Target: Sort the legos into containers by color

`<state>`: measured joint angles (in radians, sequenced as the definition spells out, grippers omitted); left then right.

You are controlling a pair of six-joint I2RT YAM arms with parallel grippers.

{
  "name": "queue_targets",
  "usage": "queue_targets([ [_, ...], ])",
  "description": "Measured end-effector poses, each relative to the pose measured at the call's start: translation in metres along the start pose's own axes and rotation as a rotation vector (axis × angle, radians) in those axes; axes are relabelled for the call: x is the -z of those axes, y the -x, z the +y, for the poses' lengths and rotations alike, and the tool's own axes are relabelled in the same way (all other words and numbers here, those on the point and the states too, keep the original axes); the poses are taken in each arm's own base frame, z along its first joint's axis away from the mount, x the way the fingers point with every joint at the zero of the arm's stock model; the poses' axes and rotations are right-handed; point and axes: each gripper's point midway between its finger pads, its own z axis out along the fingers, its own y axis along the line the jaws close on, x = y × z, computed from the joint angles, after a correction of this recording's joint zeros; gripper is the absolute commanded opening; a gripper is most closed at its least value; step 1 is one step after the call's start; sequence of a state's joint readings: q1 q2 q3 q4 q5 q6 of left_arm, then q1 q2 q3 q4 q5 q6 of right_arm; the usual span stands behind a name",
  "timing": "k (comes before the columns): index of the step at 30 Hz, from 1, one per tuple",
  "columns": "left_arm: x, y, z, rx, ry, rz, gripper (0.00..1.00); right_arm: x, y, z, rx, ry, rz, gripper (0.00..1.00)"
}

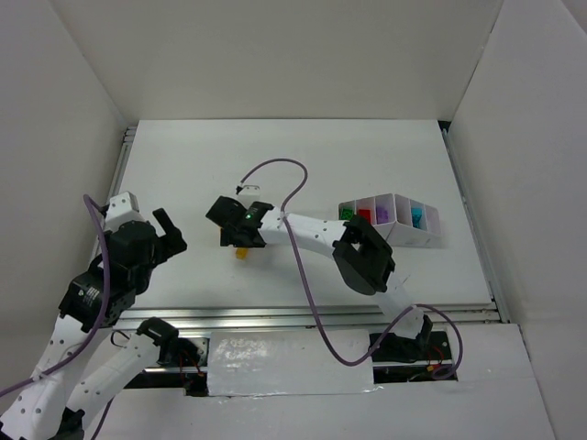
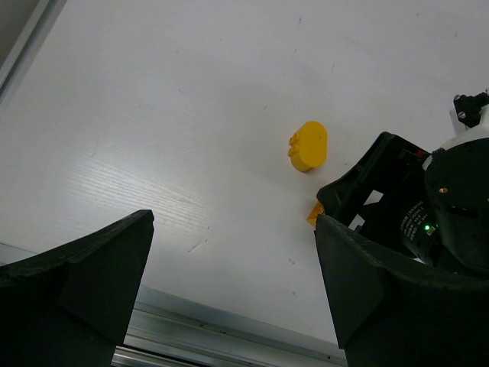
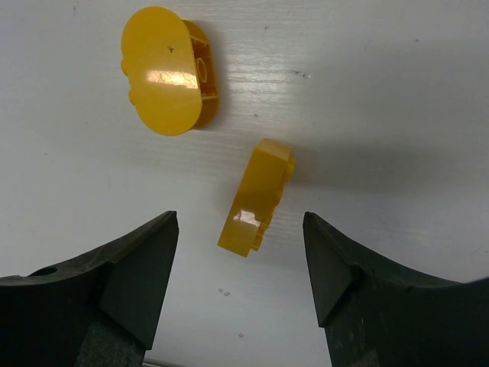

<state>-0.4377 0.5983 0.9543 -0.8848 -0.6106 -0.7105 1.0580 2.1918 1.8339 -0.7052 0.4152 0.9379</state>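
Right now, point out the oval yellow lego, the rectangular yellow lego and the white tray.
oval yellow lego (image 3: 164, 73), right wrist view, its flat face.
rectangular yellow lego (image 3: 256, 199), right wrist view, its long side.
white tray (image 1: 422, 240), top external view, its near wall.

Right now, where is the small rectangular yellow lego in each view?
Top external: the small yellow lego is probably the yellow speck at the near side of the right gripper, left of centre.
Left wrist: right of centre, half hidden behind the right gripper.
Right wrist: centre, between its open jaws, untouched.
Shared landmark: the right gripper, in all three.
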Motion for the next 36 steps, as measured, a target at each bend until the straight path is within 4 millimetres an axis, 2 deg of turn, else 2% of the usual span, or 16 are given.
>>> queue_targets([
  [7,0.001,0.002,-0.002,0.011,-0.017,-0.006,1.0,-0.017,-0.007,0.004,-0.012,-0.015,0.011,0.71],
  [10,0.003,0.004,-0.002,0.018,-0.026,-0.015,1.0,-0.031,-0.019,-0.001,-0.006,-0.044,0.032,0.62],
  [12,0.004,0.004,-0.003,0.02,-0.03,-0.018,1.0,-0.038,-0.025,-0.006,0.0,-0.065,0.041,0.49],
  [14,0.004,0.004,-0.003,0.02,-0.032,-0.017,0.99,-0.038,-0.026,-0.005,-0.004,-0.063,0.045,0.08],
  [15,0.004,0.004,-0.003,0.02,-0.033,-0.016,0.99,-0.038,-0.026,-0.006,0.0,-0.064,0.045,0.0],
  [18,0.004,0.004,-0.004,0.021,-0.036,-0.016,1.0,-0.038,-0.024,-0.006,-0.002,-0.064,0.038,0.0],
  [22,0.005,0.005,-0.004,0.024,-0.042,-0.021,0.99,-0.019,-0.016,-0.021,0.121,-0.046,0.014,0.0],
  [24,0.006,0.005,-0.004,0.024,-0.047,-0.021,1.0,0.006,0.002,-0.037,0.236,-0.029,-0.018,0.0],
  [26,0.006,0.005,-0.006,0.023,-0.056,-0.021,0.99,0.043,0.036,-0.055,0.307,0.028,-0.057,0.0],
  [28,0.007,0.005,-0.007,0.013,-0.069,-0.022,1.0,0.085,0.095,-0.085,0.294,0.134,-0.121,0.0],
  [29,0.007,0.004,-0.008,0.011,-0.076,-0.02,0.99,0.104,0.132,-0.113,0.263,0.174,-0.167,0.0],
  [30,0.007,0.003,-0.009,0.01,-0.083,-0.017,1.0,0.131,0.181,-0.154,0.212,0.233,-0.256,0.0],
  [32,0.007,0.003,-0.01,0.009,-0.092,-0.015,0.99,0.176,0.257,-0.265,0.112,0.148,-0.468,0.0],
  [34,0.008,0.003,-0.012,0.004,-0.106,-0.016,1.0,0.214,0.279,-0.356,0.073,-0.007,-0.583,0.0],
  [35,0.009,0.003,-0.012,0.001,-0.114,-0.019,0.99,0.228,0.276,-0.381,0.094,-0.06,-0.605,0.0],
  [36,0.01,0.004,-0.013,0.001,-0.123,-0.02,0.99,0.236,0.273,-0.39,0.125,-0.087,-0.614,0.0],
])
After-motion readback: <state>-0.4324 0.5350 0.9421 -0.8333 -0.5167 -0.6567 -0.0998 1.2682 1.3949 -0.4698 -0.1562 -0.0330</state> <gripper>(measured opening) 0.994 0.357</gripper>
